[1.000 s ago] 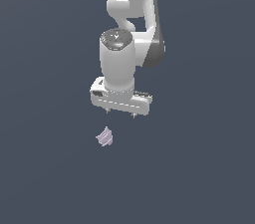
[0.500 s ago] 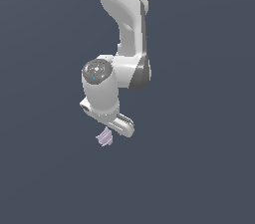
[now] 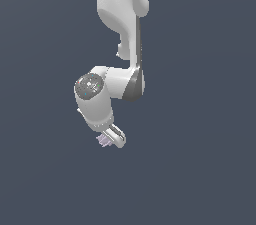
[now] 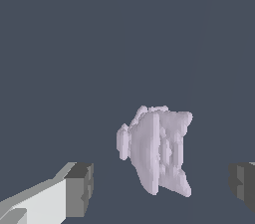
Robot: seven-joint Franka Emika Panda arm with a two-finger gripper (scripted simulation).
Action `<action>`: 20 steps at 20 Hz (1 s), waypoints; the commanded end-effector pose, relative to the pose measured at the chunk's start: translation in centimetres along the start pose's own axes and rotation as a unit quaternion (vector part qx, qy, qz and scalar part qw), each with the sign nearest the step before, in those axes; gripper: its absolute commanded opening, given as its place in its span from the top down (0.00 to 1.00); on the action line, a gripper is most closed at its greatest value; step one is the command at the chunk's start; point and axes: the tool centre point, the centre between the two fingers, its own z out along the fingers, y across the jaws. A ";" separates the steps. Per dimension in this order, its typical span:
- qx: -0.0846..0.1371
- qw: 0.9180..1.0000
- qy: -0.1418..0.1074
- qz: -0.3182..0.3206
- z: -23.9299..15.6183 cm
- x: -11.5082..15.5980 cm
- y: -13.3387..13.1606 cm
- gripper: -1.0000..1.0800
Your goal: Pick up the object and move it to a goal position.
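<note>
From the exterior view I've got the white arm [image 3: 120,24] coming down from the top of the frame, elbowing over and tilting its wrist toward the exterior view's left. All around it is plain dark slate-blue — no edge, wall or other thing anywhere in either view, so there's open room on every side.

The gripper [image 3: 111,139] sits at the low end of the arm, right on top of the object [image 3: 103,140], which only peeks out as a pale lilac sliver at its tip.

On the wrist view the object [image 4: 157,151] is much clearer: a jagged lilac-grey lump sitting between the two fingers [image 4: 79,189], its long axis running roughly across the line between them, tapering to a point at one end. The jaws are spread apart, with a clear gap on each side of the lump — not touching it.
</note>
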 end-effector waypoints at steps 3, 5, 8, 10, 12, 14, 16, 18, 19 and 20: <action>0.000 1.000 0.000 0.005 0.2 0.1 0.1 0.04; 0.000 1.000 0.000 0.005 0.4 0.1 0.1 0.04; 0.000 1.000 0.000 0.005 1.3 0.1 0.1 0.04; 0.000 1.000 0.000 0.006 2.3 0.1 0.1 0.04; 0.000 1.000 0.000 0.007 3.5 0.1 0.1 0.04; 0.000 1.000 0.000 0.007 4.5 0.1 0.1 0.04; 0.000 1.000 0.000 0.007 5.1 0.1 0.1 0.04; 0.000 1.000 0.000 0.007 5.4 0.1 0.1 0.04; 0.000 1.000 0.000 0.007 5.4 0.2 0.1 0.04; 0.000 1.000 0.000 0.007 5.3 0.2 0.1 0.04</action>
